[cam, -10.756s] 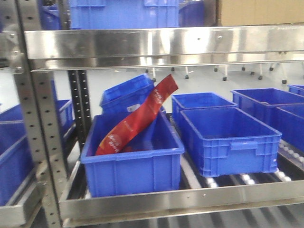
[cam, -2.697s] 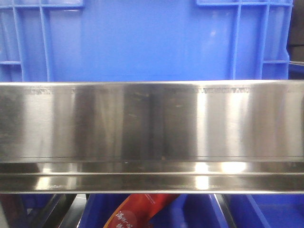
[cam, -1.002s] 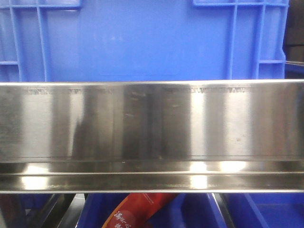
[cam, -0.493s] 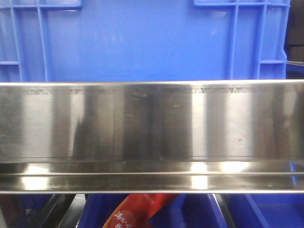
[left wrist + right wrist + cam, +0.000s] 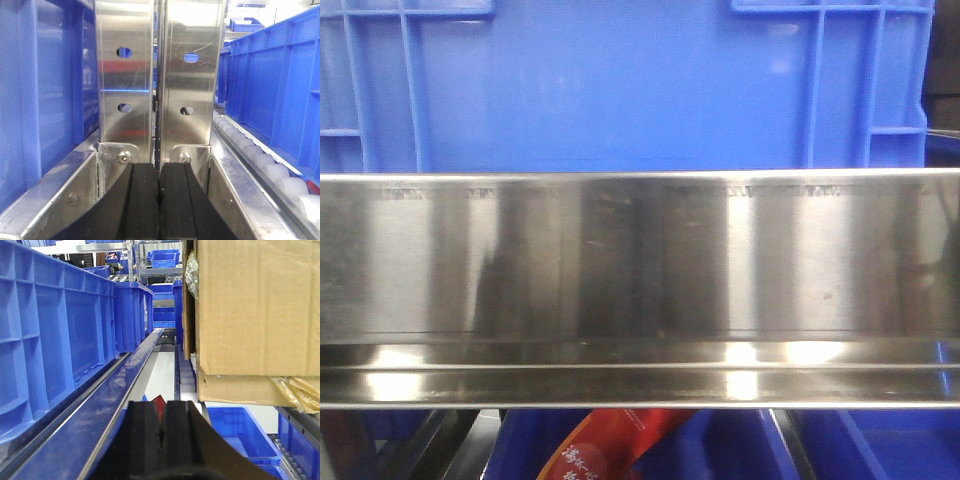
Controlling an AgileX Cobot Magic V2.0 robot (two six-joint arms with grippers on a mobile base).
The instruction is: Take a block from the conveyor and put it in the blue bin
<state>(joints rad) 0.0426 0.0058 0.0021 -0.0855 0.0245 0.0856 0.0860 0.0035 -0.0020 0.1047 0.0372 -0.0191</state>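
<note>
Left gripper (image 5: 159, 200): your two black, matte, wedge-shaped pads are pressed together with only a hairline seam between them and nothing gripped. Right gripper (image 5: 164, 437): your black pads likewise meet, with a narrow slit at the tips and no object held; a sliver of something red (image 5: 158, 405) shows just beyond the tips, too small to identify.

Block and conveyor: no block appears in any of your views, so you cannot place it; a roller conveyor runs along the right of the left wrist view.

Item, front view: a broad brushed stainless-steel rail (image 5: 640, 260) fills the middle, glossy, with blurred reflections and faint stamped marks along its top edge. A ribbed blue plastic bin (image 5: 620, 80) stands above it, cropped on all sides. Below, only the tip of a red printed packet (image 5: 620, 445) shows, lying among blue bin walls.

Item, left wrist view: twin upright steel posts (image 5: 125, 75), punched with oval holes and bolted at the base, stand right ahead. A smooth blue crate wall (image 5: 45, 90) runs on one side; white rollers (image 5: 280, 177) and another blue crate (image 5: 280, 85) run on the other.

Item, right wrist view: a ribbed blue crate (image 5: 50, 335), a shiny reflective rail (image 5: 100, 410), and a cardboard box (image 5: 255, 305) with crinkled clear film at its lower corner.
</note>
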